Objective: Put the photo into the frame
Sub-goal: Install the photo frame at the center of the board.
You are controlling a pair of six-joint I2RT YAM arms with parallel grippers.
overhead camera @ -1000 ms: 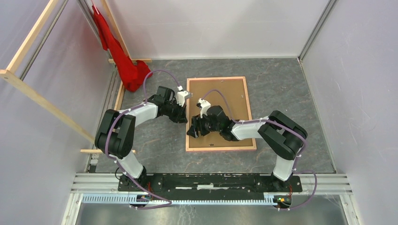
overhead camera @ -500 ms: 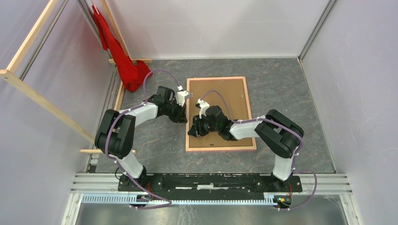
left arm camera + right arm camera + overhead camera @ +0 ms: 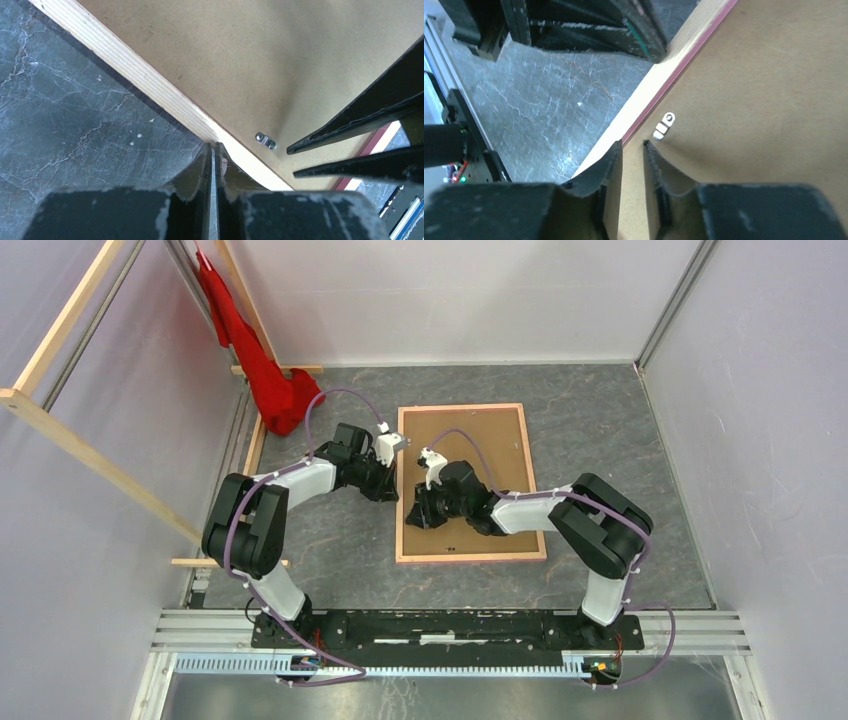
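Grey marbled worktop (image 3: 620, 440): the frame (image 3: 125, 65) lies back-up, its rail at the tips of my left end effector (image 3: 214, 146), pinched closed, holding nothing I can see. My right end effector (image 3: 632, 144) sits narrowly parted at the backing board (image 3: 774, 100) edge; I can't tell if it grips.

No legible text, label, brand, number or sign in any view. Surfaces checked: the frame (image 3: 460, 407) rail, brown backing board (image 3: 492, 445), small metal tab (image 3: 664, 125), grey table (image 3: 620, 460), red cloth (image 3: 262, 380). All appear unmarked.
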